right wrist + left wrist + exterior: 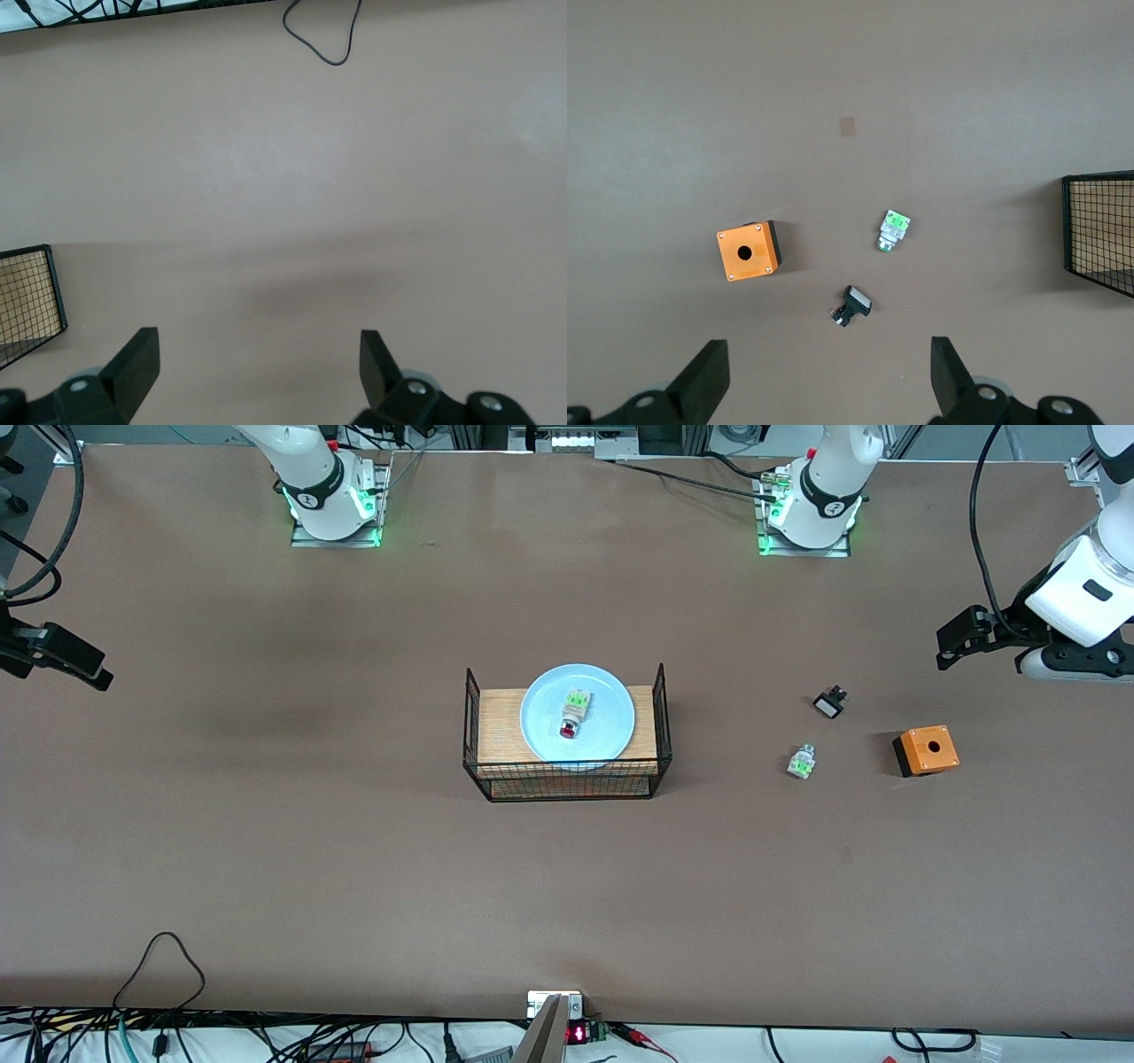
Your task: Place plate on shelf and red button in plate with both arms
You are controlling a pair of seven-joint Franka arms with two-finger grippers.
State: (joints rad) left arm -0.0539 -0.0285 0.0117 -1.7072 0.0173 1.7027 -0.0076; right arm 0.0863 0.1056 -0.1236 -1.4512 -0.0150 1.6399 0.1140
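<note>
The pale blue plate [613, 717] rests on a wooden board inside a black wire basket [567, 785] at the middle of the table. The red button [573, 716] lies on the plate, its red cap toward the front camera. My left gripper [946, 652] hangs open above the table at the left arm's end, away from the basket; in the left wrist view the left gripper [830, 372] holds nothing. My right gripper [99, 677] hangs open over bare table at the right arm's end; the right wrist view shows the right gripper [257, 363] empty too.
Toward the left arm's end lie an orange box with a hole [926, 749], a white-green part without a red cap [802, 763] and a small black part with a white face [830, 703]. Cables run along the table edge nearest the front camera.
</note>
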